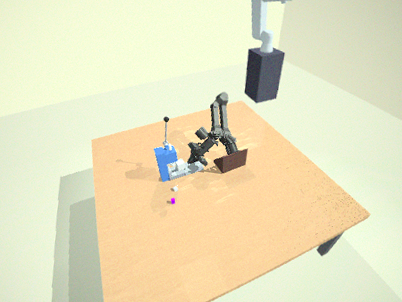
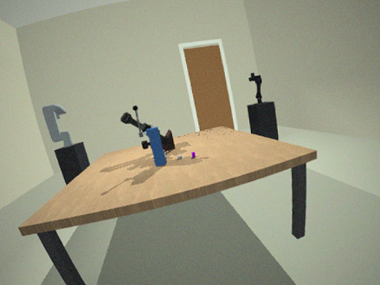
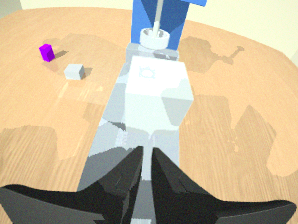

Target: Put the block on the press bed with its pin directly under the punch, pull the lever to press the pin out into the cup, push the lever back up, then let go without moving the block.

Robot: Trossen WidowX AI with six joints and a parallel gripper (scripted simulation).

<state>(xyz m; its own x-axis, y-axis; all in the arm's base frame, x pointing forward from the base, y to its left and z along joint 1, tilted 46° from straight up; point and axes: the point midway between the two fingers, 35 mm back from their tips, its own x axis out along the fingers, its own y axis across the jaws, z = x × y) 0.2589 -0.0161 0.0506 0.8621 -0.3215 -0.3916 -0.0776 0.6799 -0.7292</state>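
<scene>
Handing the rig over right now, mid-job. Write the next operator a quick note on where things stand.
Pincer: nearly shut, holding nothing, short of the block.
White block: on the press's pale bed, short of the white ring under the punch rod.
Lever: up.
Done: block on the bed.
Left: probably nudge it under the punch, press the pin out, raise the lever, let go.

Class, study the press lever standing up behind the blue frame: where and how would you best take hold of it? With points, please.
I'd grip the black ball (image 1: pixel 166 119) (image 2: pixel 135 108) topping the lever's thin rod (image 1: pixel 165 132) (image 2: pixel 137 120), probably coming from above. The lever stands nearly upright, so its knob is the highest, most exposed part, and its roundness should stop slipping.
</scene>
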